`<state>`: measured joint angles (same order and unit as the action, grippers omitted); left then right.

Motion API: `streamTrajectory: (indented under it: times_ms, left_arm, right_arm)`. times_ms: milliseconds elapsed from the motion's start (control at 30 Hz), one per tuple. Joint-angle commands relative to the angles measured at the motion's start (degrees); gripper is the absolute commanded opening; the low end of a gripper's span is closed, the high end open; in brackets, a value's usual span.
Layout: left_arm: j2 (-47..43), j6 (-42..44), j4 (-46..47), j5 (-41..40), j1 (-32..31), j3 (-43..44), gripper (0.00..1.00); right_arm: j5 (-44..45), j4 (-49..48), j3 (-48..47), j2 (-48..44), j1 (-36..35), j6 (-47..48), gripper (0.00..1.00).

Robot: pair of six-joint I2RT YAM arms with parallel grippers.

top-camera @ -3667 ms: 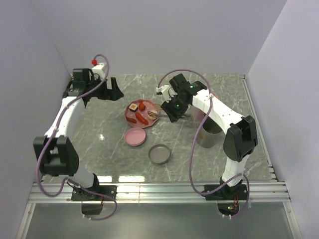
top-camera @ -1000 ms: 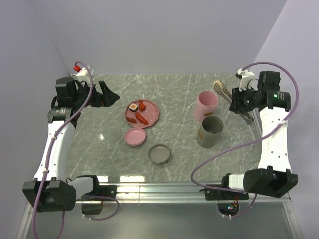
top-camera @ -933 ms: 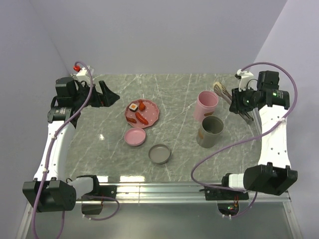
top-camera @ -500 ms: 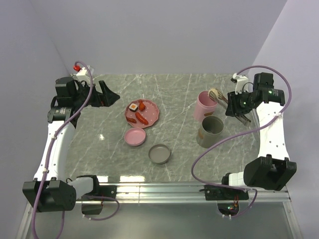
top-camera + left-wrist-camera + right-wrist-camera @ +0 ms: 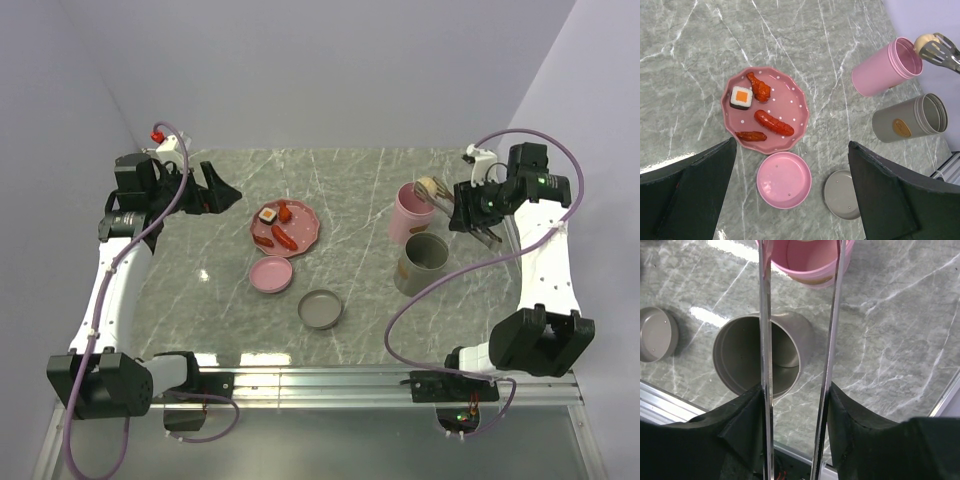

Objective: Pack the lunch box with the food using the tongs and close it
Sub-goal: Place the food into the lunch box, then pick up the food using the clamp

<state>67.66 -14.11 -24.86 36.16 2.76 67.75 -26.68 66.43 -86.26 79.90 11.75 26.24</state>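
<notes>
My right gripper holds the silver tongs, one finger pressing each arm. A beige ball sits at the tongs' tips, right over the far rim of the pink tub. The left wrist view shows the ball beside the pink tub's open mouth. The olive-grey tub stands open just in front. Red sausages and a sushi roll lie on the dotted plate. My left gripper hangs open and holds nothing, high to the left of the plate.
The pink lid and the grey lid lie flat in front of the plate. The right wall runs close behind the right arm. The grey tub sits directly under the tongs' arms in the right wrist view.
The right arm has carried the tongs and ball right, from the plate to over the pink tub's rim. The tongs' arms have drawn slightly closer. The left arm has risen a little.
</notes>
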Motion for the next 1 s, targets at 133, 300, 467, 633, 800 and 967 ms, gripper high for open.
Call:
streamTrajectory:
  times_ms: [133, 300, 467, 633, 800, 967]
  left_arm:
    - [0.3, 0.5, 0.8, 0.9, 0.0, 2.7, 0.99]
    - [0.3, 0.5, 0.6, 0.7, 0.0, 3.1, 0.99]
    - [0.5, -0.3, 1.6, 1.3, 0.0, 2.5, 0.99]
    - [2.9, -1.7, 0.4, 4.3, 0.7, 4.7, 0.99]
    - [3.9, -3.4, 0.7, 7.3, 2.7, 6.4, 0.99]
    - [4.1, -3.6, 1.3, 7.0, 3.4, 5.7, 0.99]
  right_arm:
    - [0.8, -0.9, -5.9, 1.3, -3.0, -2.3, 0.56]
    - [2.2, -0.5, -8.7, 2.6, -4.7, -2.6, 0.57]
    - [3.3, -3.1, -10.9, 2.5, -10.3, -4.7, 0.57]
    - [5.4, -8.2, -11.6, 4.6, -22.5, -8.3, 0.57]
    - [3.2, -13.3, -13.6, 10.7, -29.7, -12.8, 0.56]
    - [3.7, -18.4, -17.6, 18.2, -37.4, -14.8, 0.56]
